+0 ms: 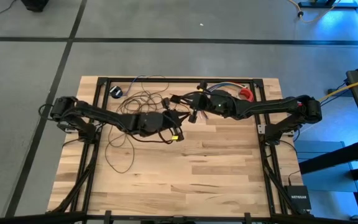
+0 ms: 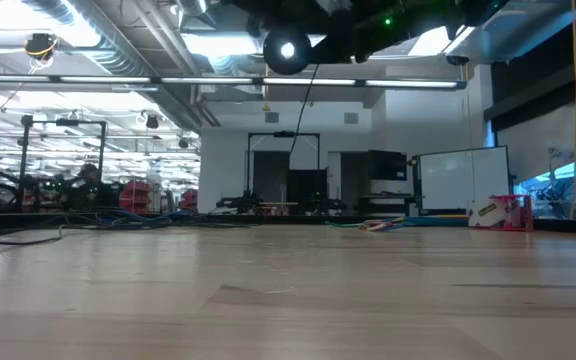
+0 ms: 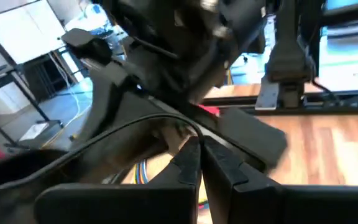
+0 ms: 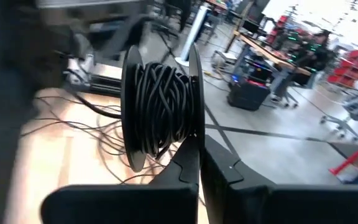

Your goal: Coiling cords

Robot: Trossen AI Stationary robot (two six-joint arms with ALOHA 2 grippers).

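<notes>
overhead, table-level, two close wrist views

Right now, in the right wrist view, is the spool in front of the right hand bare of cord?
No: the spool by the right hand carries many turns of black cord between its flanges.

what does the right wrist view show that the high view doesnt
Only the right wrist view: a black spool wound thick with cord, its flanges standing upright, held just past the shut right end effector, and a workshop room beyond the table.

Only the high view: both arms meeting over the table's far half, the left end effector beside the right one, the cord's small round puck near the far left corner, and a red item at the far edge.

Both: loose loops of thin dark cord sprawled on the wooden table.
</notes>
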